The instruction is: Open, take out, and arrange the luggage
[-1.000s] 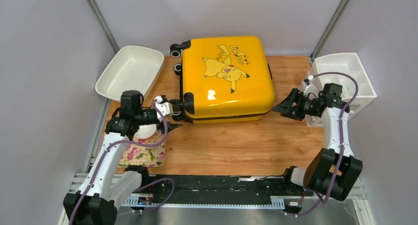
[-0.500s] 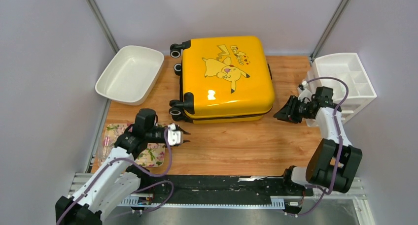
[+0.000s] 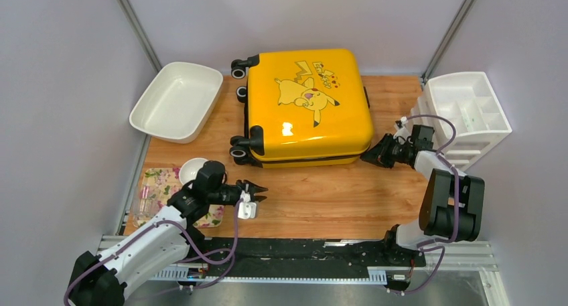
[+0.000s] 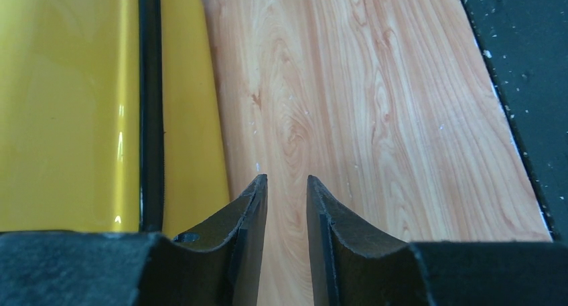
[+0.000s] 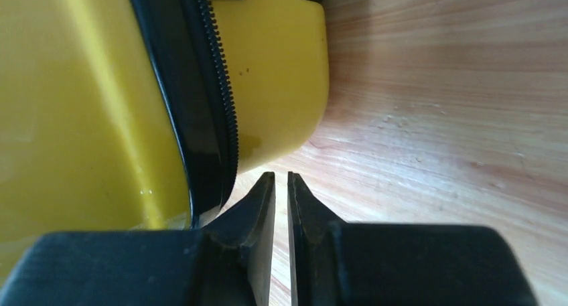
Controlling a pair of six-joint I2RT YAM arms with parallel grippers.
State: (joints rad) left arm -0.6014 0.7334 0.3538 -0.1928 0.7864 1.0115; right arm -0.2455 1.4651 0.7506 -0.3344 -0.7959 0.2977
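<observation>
The left pincer (image 4: 287,185) hovers low over the wooden bench (image 3: 321,192) with its 2 fingers a narrow gap apart and only wood grain showing between them. It stands near the near-left corner of the luggage (image 3: 305,105) without touching it. In the left wrist view the yellow shell fills the left side.

The right pincer (image 5: 281,180) has its 2 fingers all but together, with a thin slit between them, and it grips nothing. Its tips sit just beside the near-right corner of the luggage, close to the black zipper (image 5: 224,98). Whether they touch the shell cannot be told.

The luggage lies flat at the far middle of the bench with its cartoon print up. Its zipper line runs unbroken around the visible edge, and its black wheels (image 3: 238,148) point to the left.

Left of the luggage, a white oblong dish (image 3: 175,102) sits at the far left corner, its plain white floor in full view. On the right edge stands a white organizer (image 3: 462,92) divided into several compartments; any contents are too faint to make out. At the near left, behind the left arm, a floral tray (image 3: 164,182) carries a small white bowl (image 3: 193,169) at its far edge and a clear item (image 3: 142,204) that cannot be identified.
</observation>
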